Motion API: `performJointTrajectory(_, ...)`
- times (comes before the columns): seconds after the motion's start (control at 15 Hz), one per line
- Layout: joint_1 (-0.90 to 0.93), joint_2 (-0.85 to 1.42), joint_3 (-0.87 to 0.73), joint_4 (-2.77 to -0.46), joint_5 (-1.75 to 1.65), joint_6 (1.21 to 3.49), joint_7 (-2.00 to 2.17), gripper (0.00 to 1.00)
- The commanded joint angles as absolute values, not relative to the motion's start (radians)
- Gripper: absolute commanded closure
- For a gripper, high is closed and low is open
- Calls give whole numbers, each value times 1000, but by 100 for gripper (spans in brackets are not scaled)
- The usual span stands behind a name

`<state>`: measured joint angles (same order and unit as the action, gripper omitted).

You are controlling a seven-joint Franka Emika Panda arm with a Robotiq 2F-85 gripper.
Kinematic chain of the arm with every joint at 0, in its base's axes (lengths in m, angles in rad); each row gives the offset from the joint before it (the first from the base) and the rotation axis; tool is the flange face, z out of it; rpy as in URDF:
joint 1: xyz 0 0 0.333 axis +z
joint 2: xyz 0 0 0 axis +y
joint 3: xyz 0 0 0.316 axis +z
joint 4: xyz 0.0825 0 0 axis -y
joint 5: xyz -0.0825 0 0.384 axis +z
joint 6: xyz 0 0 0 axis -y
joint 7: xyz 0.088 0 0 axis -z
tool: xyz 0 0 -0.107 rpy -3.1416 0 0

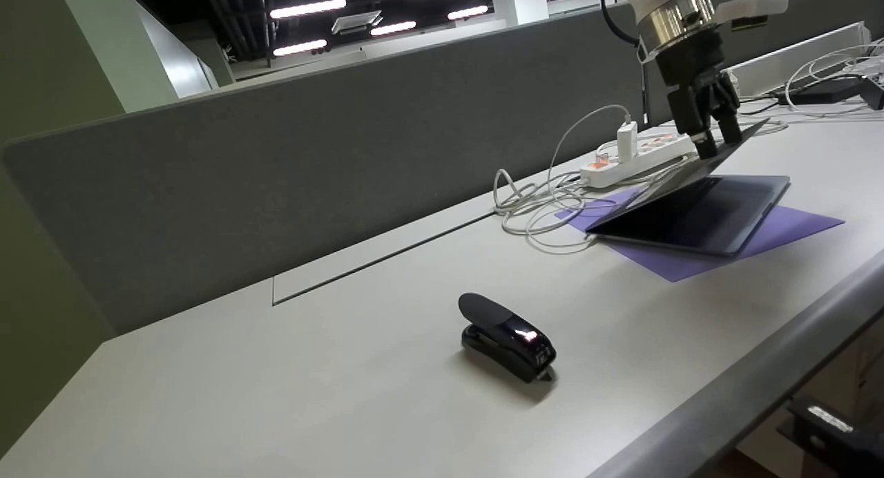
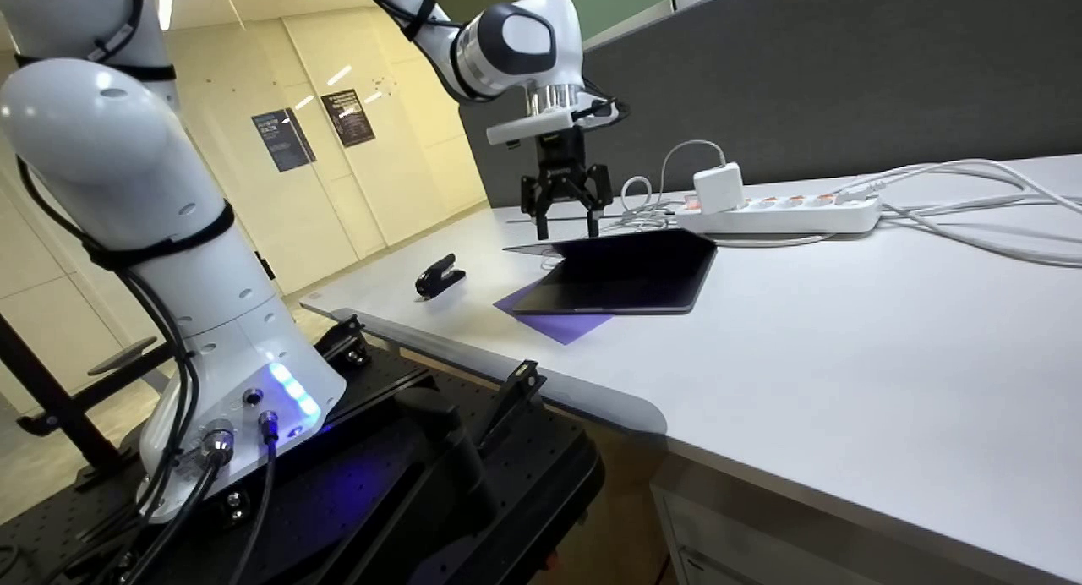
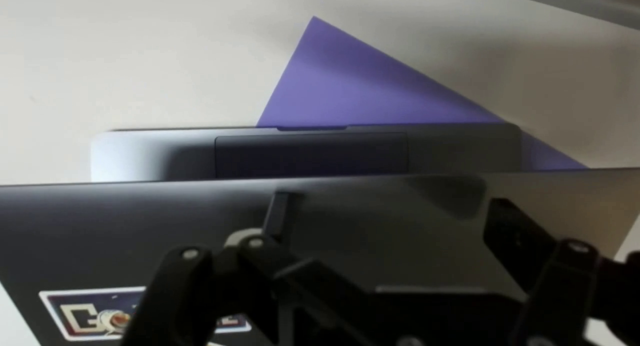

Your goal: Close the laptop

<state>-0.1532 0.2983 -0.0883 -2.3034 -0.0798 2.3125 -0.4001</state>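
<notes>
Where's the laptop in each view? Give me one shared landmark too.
In an exterior view: laptop at right, around mid-height.
In an exterior view: laptop just right of centre.
Wrist view: laptop takes up most of the lower half, partly hidden by the gripper.
Shared landmark: purple sheet, sticking out from under it in all three.

In the wrist view, the laptop lid [image 3: 380, 231] hides much of its base [image 3: 460, 148], and the pincer [image 3: 392, 201] partly covers a sticker [image 3: 92, 313]
</notes>
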Motion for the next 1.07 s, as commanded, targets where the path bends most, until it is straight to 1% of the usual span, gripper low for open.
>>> performJointTrajectory(0.0, -153, 330, -107, -2334, -95, 2397, -292, 0)
performJointTrajectory(0.4, -147, 412, -141, -2355, -103, 2515, -177, 0)
performJointTrajectory(1.0, -125, 487, -190, -2357, -138, 2594, -78, 0)
